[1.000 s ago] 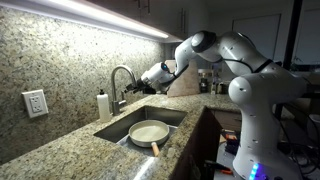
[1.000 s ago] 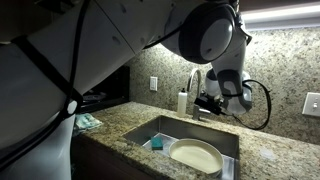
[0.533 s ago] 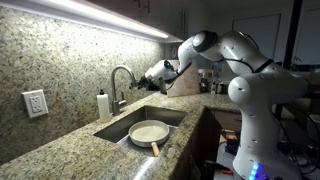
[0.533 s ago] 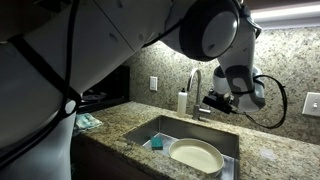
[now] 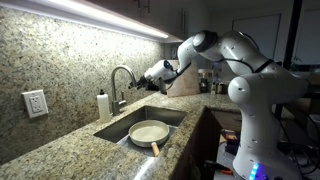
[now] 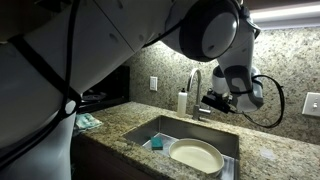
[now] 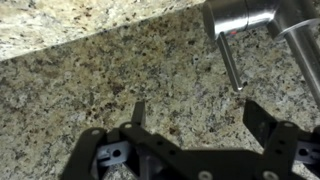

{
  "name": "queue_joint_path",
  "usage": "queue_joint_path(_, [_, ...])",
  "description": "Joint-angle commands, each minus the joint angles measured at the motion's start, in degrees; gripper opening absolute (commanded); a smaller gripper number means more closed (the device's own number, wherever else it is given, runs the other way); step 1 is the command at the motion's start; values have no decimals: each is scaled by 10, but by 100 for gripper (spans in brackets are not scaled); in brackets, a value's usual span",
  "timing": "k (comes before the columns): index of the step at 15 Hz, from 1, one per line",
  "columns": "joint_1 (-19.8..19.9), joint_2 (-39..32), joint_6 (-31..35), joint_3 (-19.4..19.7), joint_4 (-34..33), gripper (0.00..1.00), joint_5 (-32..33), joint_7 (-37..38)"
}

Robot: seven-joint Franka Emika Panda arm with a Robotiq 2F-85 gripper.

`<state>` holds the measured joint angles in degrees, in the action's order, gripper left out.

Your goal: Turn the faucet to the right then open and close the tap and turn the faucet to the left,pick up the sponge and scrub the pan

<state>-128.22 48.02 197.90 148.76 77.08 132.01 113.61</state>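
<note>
The silver gooseneck faucet [image 5: 122, 84] stands behind the sink, next to a white soap bottle [image 5: 103, 105]; it also shows in an exterior view [image 6: 194, 88]. In the wrist view its base [image 7: 240, 14] and thin tap lever [image 7: 231, 62] are at the top right. My gripper [image 7: 197, 108] is open and empty over the granite counter, just short of the lever; it shows beside the faucet in both exterior views [image 5: 138, 88] [image 6: 208, 102]. The cream pan [image 5: 149, 132] [image 6: 196, 155] lies in the sink. The teal sponge [image 6: 156, 143] lies in the sink beside the pan.
The sink [image 6: 150, 128] is sunk in a granite counter with a granite backsplash [image 5: 60, 60]. A wall socket [image 5: 35, 103] is on the backsplash, off to one side of the bottle. A teal cloth [image 6: 88, 122] lies on the counter away from the sink.
My wrist shifted slightly sideways by the faucet a second ago and has held still since. The jaws stay open.
</note>
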Motion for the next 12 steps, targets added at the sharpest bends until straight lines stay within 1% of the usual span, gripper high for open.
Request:
queue_joint_path(1, [0,0,0,0,0,100,0,0])
queue_joint_path(2, [0,3,-3,-4,2,100,-2,1])
queue_joint_path(3, [-9,2,-6,5,4,100,-3,7])
queue_joint_path(4, [-11,11,-2,4,-3,100,-3,9])
queue_joint_path(8, [11,69,1,-47,-36,100,5,-13])
queue_joint_path(12, [16,100,1,-64,-78,100,7,-11])
